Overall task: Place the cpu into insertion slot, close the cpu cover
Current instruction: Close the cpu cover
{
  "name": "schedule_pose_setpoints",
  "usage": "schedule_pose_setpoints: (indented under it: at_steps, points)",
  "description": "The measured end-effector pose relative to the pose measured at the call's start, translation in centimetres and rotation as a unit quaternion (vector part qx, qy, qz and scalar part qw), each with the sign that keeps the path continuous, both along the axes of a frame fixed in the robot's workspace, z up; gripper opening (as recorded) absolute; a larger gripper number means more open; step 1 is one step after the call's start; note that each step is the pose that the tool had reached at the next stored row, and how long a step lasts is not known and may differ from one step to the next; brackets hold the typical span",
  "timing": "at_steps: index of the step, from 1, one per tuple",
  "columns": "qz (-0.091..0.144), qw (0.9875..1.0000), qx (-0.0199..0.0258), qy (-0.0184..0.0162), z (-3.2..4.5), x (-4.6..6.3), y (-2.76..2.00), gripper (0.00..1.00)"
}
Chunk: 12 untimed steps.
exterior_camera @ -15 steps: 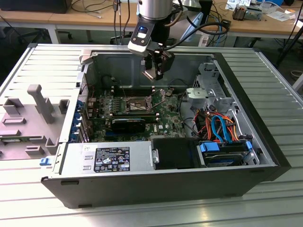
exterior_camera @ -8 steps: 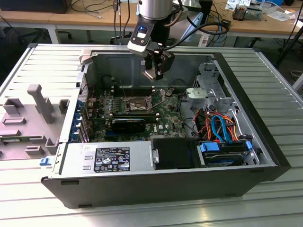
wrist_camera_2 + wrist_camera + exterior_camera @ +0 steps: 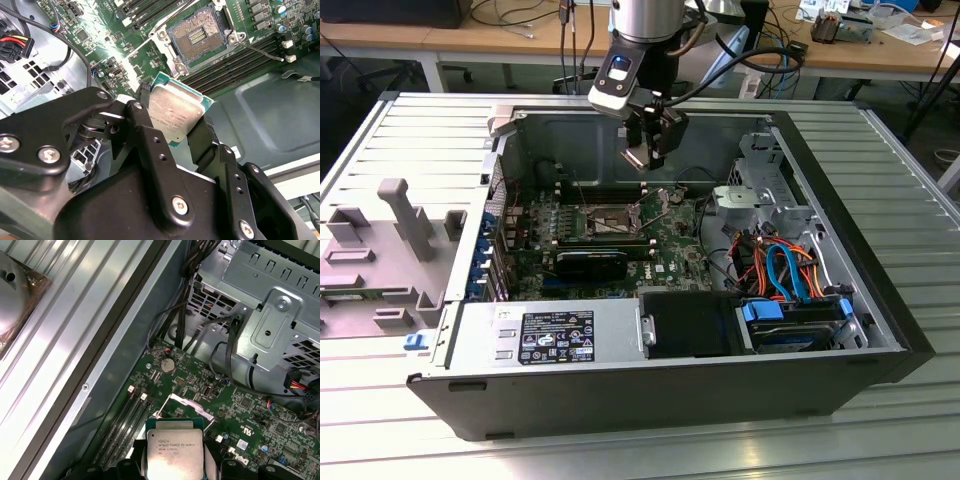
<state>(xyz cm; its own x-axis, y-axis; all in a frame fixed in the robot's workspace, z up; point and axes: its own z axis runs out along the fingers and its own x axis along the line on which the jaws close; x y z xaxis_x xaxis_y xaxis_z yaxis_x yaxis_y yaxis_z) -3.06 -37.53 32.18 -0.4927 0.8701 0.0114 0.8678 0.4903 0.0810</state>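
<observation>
My gripper [image 3: 645,152] hangs over the open computer case, shut on the cpu [image 3: 636,157], a flat silvery square on a green board. In both wrist views the black fingers clamp the cpu [image 3: 175,112] [image 3: 172,450] by two opposite edges. The insertion slot [image 3: 610,218] [image 3: 197,37] lies on the motherboard below and a little toward the exterior view's left of the gripper; its dark pin field is bare. The cpu cover [image 3: 658,200] [image 3: 172,399] stands raised at the socket's edge. A lever wire [image 3: 260,50] sticks out sideways from the socket.
Long black memory slots [image 3: 235,70] run beside the socket. A grey drive cage [image 3: 760,195] [image 3: 270,305] and bundles of cables [image 3: 785,265] fill the case's right part in the exterior view. A power supply [image 3: 550,335] sits at the front. The case stands on a ribbed metal table [image 3: 400,150].
</observation>
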Motion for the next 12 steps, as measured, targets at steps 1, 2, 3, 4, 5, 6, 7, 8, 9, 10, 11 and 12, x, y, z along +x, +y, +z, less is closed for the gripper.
schedule_pose_setpoints:
  at_steps: [1, 2, 3, 4, 5, 6, 7, 8, 9, 10, 11, 12]
  points:
    - [-0.001, 1.0000, 0.0000, 0.0000, 0.00, 0.00, 0.00, 0.55]
    - [-0.002, 1.0000, 0.0000, 0.0000, 0.00, 0.00, 0.00, 0.55]
    - [-0.003, 1.0000, 0.0000, 0.0000, 0.00, 0.00, 0.00, 0.55]
    - [-0.004, 1.0000, 0.0000, 0.0000, 0.00, 0.00, 0.00, 0.55]
    - [-0.005, 1.0000, 0.0000, 0.0000, -0.01, 0.00, 0.00, 0.55]
    - [-0.006, 1.0000, 0.0000, 0.0000, -0.01, 0.00, 0.00, 0.55]
    - [-0.007, 1.0000, 0.0000, 0.0000, -0.01, 0.00, 0.00, 0.55]
    - [-0.009, 1.0000, 0.0000, 0.0000, -0.01, 0.00, 0.00, 0.55]
    - [-0.009, 1.0000, 0.0000, 0.0000, -0.01, 0.00, 0.00, 0.55]
    - [-0.010, 0.9999, 0.0000, 0.0000, -0.01, 0.00, 0.00, 0.55]
    - [-0.012, 0.9999, 0.0000, 0.0000, -0.02, 0.00, 0.00, 0.55]
    - [-0.013, 0.9999, 0.0000, 0.0000, -0.02, 0.00, 0.00, 0.55]
